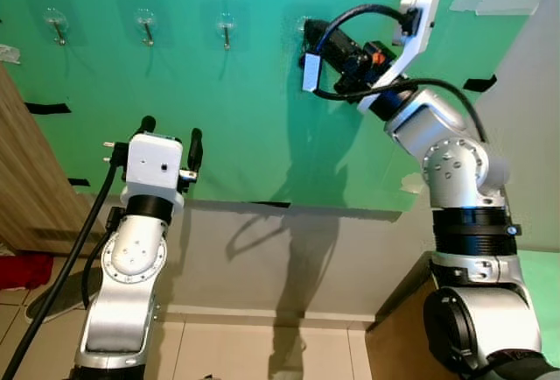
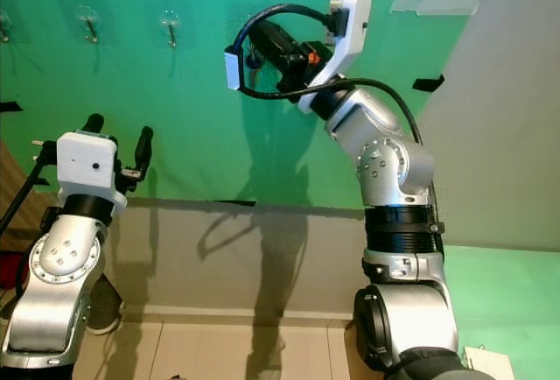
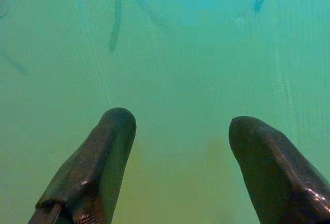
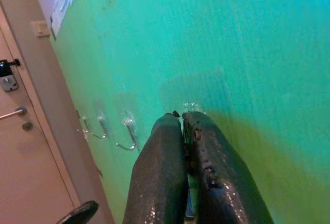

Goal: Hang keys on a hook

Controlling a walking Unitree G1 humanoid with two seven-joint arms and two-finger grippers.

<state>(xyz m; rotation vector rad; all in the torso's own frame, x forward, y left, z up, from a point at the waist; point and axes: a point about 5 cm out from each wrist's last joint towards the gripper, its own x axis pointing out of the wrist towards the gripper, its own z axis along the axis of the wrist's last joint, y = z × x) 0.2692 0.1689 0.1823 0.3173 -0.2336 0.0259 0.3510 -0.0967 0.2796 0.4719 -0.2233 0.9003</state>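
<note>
The right hand (image 4: 183, 118), fingers pinched together, presses against the far green wall (image 1: 262, 135) at the rightmost hook, presumably placing keys.

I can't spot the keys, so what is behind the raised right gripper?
The green wall and a clear adhesive hook mount at the black fingertips of the right gripper. The hook and any keys are covered.

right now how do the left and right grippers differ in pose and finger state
The left gripper is held low, short of the green wall, fingers spread open. The right gripper is raised to the fourth hook, fingers pressed together at its base. Both point at the wall.
</note>
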